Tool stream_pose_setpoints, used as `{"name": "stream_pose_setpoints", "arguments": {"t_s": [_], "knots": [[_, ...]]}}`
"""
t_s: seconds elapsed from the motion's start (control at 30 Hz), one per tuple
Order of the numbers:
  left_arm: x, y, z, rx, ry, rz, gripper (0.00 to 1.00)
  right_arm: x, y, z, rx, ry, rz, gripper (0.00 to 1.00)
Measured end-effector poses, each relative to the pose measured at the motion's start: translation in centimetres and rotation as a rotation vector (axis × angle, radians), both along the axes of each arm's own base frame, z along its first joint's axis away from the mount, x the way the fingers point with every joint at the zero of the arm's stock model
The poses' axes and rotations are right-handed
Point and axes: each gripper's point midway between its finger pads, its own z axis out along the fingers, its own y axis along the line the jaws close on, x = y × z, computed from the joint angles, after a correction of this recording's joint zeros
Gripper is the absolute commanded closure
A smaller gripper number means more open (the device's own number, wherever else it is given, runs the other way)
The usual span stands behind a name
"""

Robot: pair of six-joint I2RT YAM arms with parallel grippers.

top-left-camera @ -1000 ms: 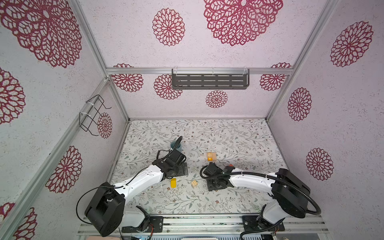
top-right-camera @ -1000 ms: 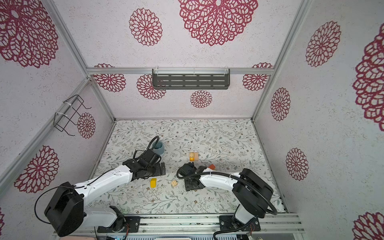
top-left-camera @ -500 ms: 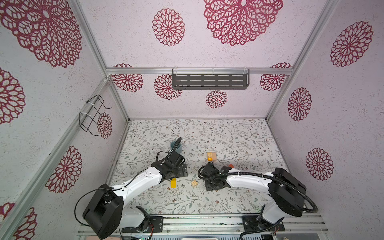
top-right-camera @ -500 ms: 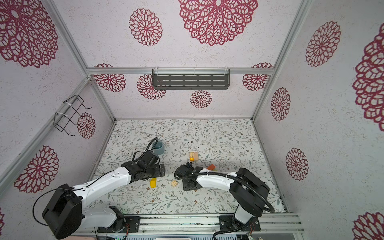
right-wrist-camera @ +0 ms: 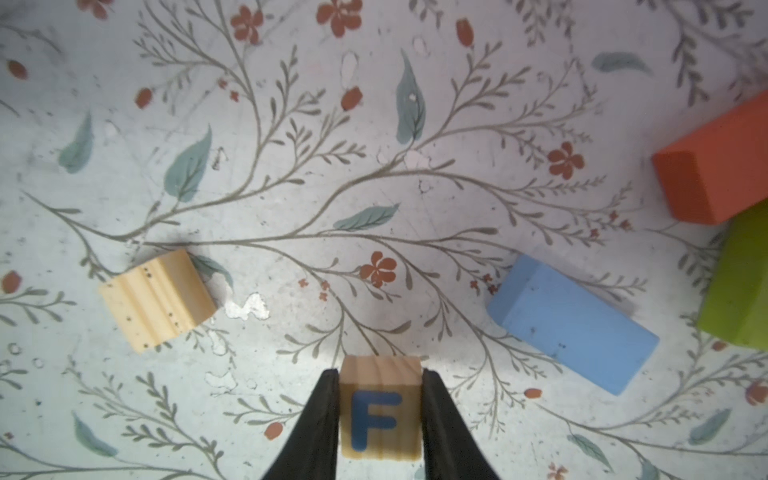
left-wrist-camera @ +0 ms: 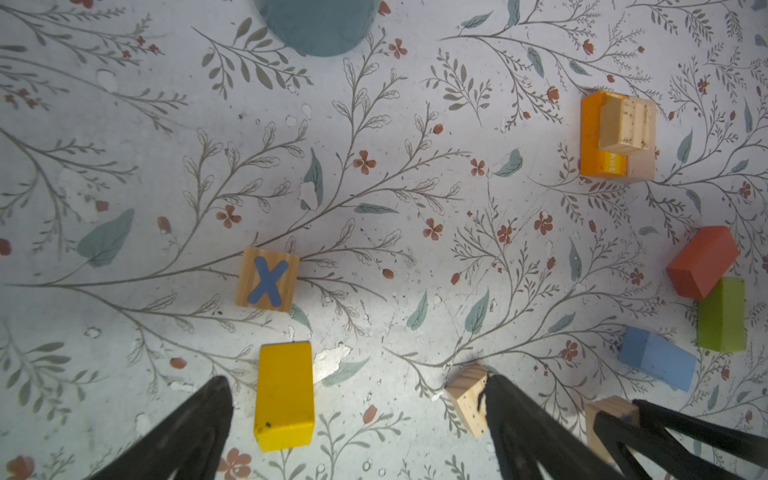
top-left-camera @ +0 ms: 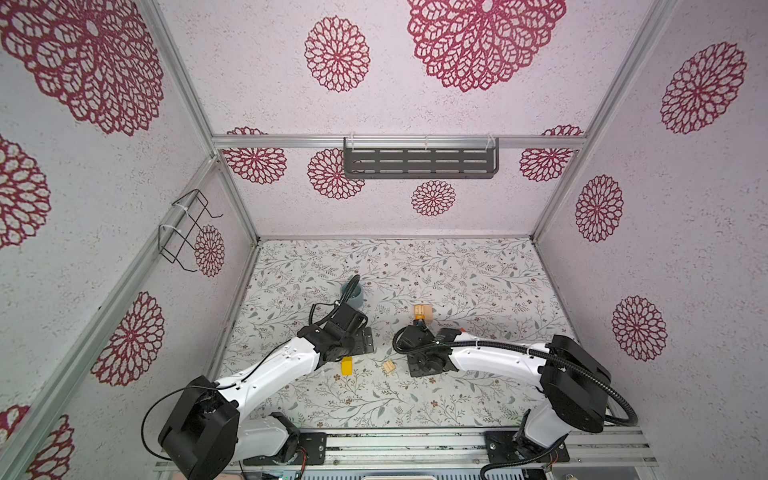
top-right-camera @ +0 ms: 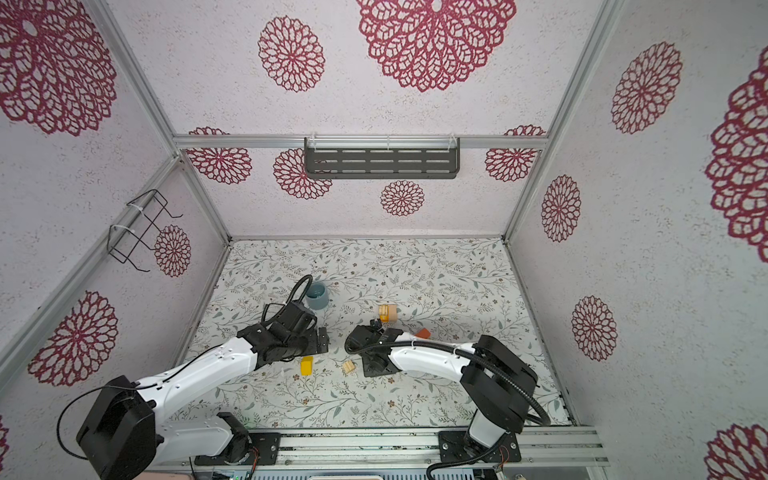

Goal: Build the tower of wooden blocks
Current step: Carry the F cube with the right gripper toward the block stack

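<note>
Teal cup point(top-right-camera: 319, 302) stands upright beyond your left arm, and only its own inner wall shows. The tower point(left-wrist-camera: 617, 137), an orange and a pale block topped by a grooved cube, stands well apart from the cup. Your right gripper point(right-wrist-camera: 380, 374) is clamped on the F cube point(right-wrist-camera: 380, 415). Your left gripper point(left-wrist-camera: 356, 386) is spread wide, with nothing between its fingers and the yellow block point(left-wrist-camera: 284, 395) on the table below. Since a second ago your right arm has edged toward the left arm, while the yellow block lies unmoved.
</note>
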Motion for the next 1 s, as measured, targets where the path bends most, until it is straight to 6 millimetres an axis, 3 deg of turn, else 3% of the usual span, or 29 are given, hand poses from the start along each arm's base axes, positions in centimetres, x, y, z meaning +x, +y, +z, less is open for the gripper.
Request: {"name": "stream_pose_setpoints", "arguments": {"t_s": [0.4,0.7,1.0], "knots": [[3.0,-0.6,2.8,-0.003,-0.032,0.01,0.03,5.0,-2.7,2.2,-0.01,-0.026,-0.052,0.71],[6.3,-1.0,3.0,0.016,-0.005,0.021,0.03,10.3,-4.9,4.4,0.036,-0.044,-0.087,0.71],[8.8,-1.5,3.5,0.005,-0.001,0.028,0.03,15.4,-5.3,3.8,0.034,-0.021,-0.081,0.71]]}}
